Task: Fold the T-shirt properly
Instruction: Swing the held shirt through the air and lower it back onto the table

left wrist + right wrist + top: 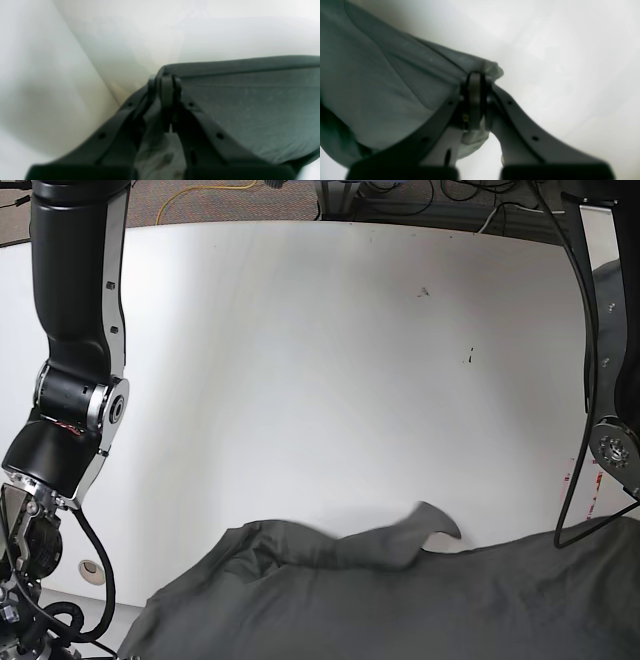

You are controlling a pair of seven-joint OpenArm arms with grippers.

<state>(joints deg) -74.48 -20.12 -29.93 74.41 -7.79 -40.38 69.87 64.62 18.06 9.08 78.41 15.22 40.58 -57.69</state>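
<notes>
On your left wrist view, the left gripper (167,82) has its jaws fully closed, pinching a corner of the T-shirt (250,110) where a hemmed edge turns; from that pinch the dark charcoal-grey cloth stretches taut away to the right of the frame, its folded hem running as a darker band along the top. On your right wrist view, the right gripper (475,80) is likewise clamped tight on a corner of the T-shirt (382,95), with a small tuft of fabric sticking out past the fingertips and more bunched below them; the cloth spreads off to the left of the frame, with a seam line and soft creases crossing it. Both wrist views are blurred, so you cannot read fine detail of the weave or stitching. In the base view neither gripper itself appears; only the upper links of the right arm (75,360) at the picture's left side and the left arm (612,380) at its right side show. The T-shirt (400,610) fills the lower part of that view, at the near edge of the table (320,360), as a broad, rumpled dark sheet, with one narrow flap lifted and pointing toward the far right. The table is a white, smooth surface bearing a few small dark marks toward its far right corner. Beyond the far edge you can see a brownish floor with a yellow cable (205,192) and several dark cables (450,195).
</notes>
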